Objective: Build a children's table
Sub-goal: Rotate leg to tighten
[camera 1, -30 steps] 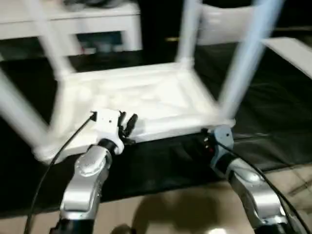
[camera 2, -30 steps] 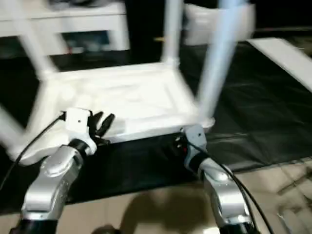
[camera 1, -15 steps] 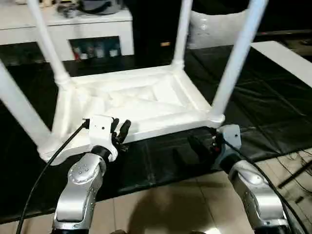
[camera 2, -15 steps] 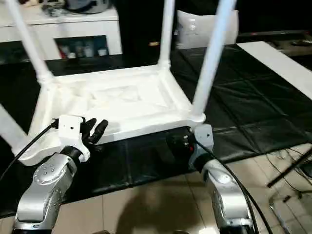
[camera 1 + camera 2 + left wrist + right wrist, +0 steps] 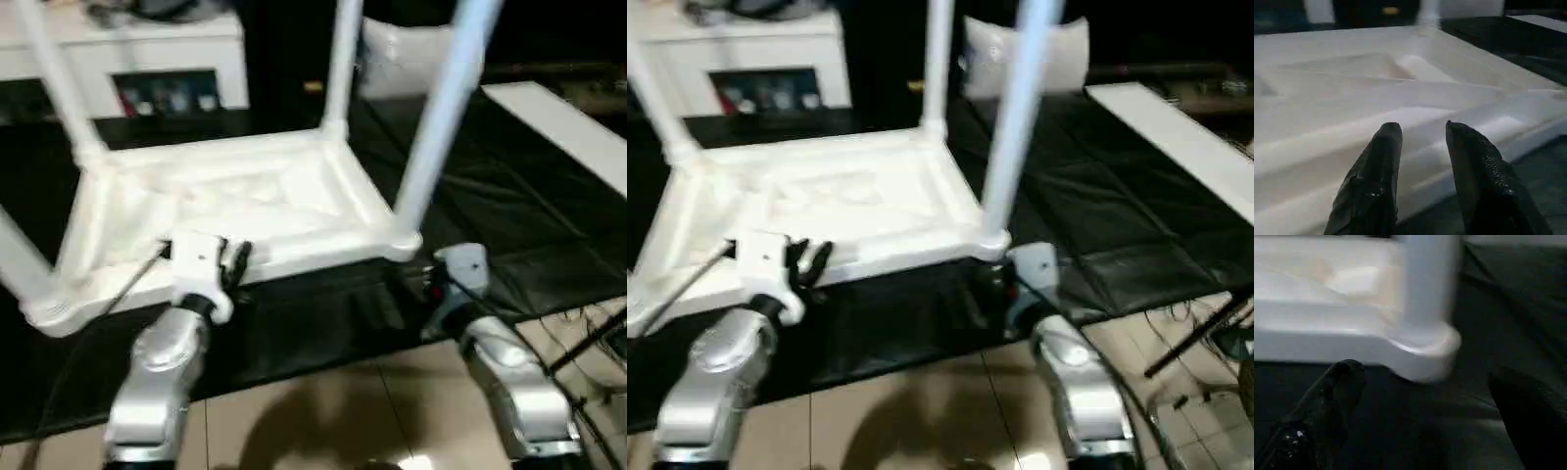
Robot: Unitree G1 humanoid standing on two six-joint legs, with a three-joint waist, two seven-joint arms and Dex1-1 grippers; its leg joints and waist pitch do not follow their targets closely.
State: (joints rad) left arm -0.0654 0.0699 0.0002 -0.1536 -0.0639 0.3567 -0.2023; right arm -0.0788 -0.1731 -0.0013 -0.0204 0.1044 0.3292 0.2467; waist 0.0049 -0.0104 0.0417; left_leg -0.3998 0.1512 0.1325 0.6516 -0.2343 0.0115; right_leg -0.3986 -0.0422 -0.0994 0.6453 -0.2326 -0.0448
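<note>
Table upside down on the black mat, my two pincers at its near edge.

Children's table [image 5: 245,196] rests on its top on the black mat [image 5: 509,196], ribbed underside facing up, legs rising from the corner sockets; the near right leg [image 5: 436,127] stands just beyond my right gripper [image 5: 1425,411]. My left gripper [image 5: 1420,152] hovers at the near long rim, its black fingers [image 5: 1376,176] partly apart with nothing between them, tips just before the white rim. My right gripper is spread wide and empty, low over the mat, facing the rounded corner socket [image 5: 1425,352]. Behind the table stands a white cabinet [image 5: 147,59]. Tiled floor [image 5: 323,411] lies under my forearms.
</note>
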